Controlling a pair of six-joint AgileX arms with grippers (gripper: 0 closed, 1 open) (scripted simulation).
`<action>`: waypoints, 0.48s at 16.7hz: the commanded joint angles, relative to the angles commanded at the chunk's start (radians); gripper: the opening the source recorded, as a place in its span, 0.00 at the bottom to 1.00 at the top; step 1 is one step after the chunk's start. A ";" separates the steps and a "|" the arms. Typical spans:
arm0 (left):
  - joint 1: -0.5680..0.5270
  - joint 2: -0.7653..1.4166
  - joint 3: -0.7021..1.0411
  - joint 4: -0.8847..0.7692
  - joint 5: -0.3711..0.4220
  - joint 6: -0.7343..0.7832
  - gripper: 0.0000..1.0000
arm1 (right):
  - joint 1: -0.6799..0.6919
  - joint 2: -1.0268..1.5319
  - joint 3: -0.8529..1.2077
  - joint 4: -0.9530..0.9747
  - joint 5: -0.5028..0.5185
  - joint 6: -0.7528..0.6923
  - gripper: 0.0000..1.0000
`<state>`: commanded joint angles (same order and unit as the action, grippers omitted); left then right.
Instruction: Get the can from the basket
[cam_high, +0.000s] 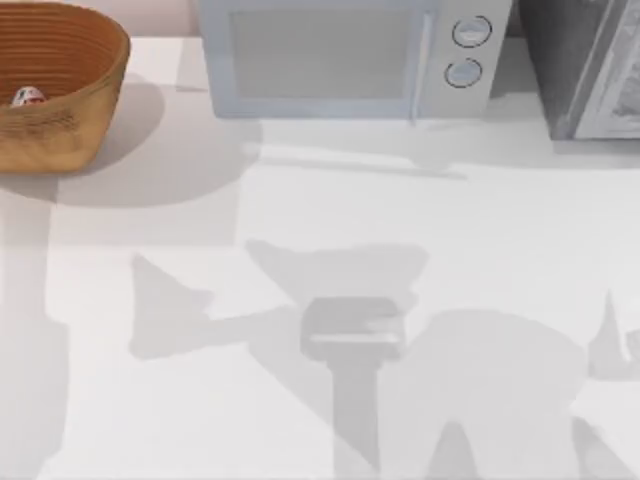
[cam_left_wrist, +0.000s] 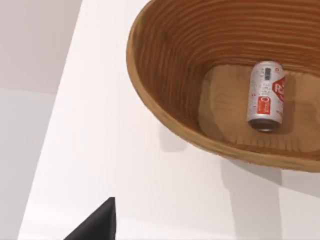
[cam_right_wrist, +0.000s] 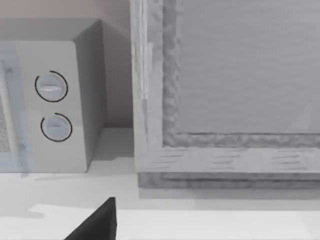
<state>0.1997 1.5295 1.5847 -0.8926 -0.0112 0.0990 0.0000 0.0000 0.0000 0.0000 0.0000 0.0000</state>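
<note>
Lying on its side, can (cam_left_wrist: 266, 96) rests on basket (cam_high: 62, 90) floor, upper left of top view; microwave (cam_high: 345, 55) top centre; left and right pincer states: cannot tell

Can (cam_left_wrist: 266, 96) on its side in basket (cam_left_wrist: 165, 90), basket on white table (cam_left_wrist: 125, 165).

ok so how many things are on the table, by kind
basket: 1
can, lying on its side in the basket: 1
microwave: 1
grey framed cabinet, at the table's back right: 1
total: 4
</note>
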 joint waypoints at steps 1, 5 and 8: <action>0.000 0.111 0.113 -0.063 0.010 0.006 1.00 | 0.000 0.000 0.000 0.000 0.000 0.000 1.00; -0.014 0.536 0.550 -0.290 0.057 0.025 1.00 | 0.000 0.000 0.000 0.000 0.000 0.000 1.00; -0.031 0.811 0.844 -0.429 0.094 0.035 1.00 | 0.000 0.000 0.000 0.000 0.000 0.000 1.00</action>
<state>0.1685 2.3405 2.4286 -1.3211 0.0831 0.1343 0.0000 0.0000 0.0000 0.0000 0.0000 0.0000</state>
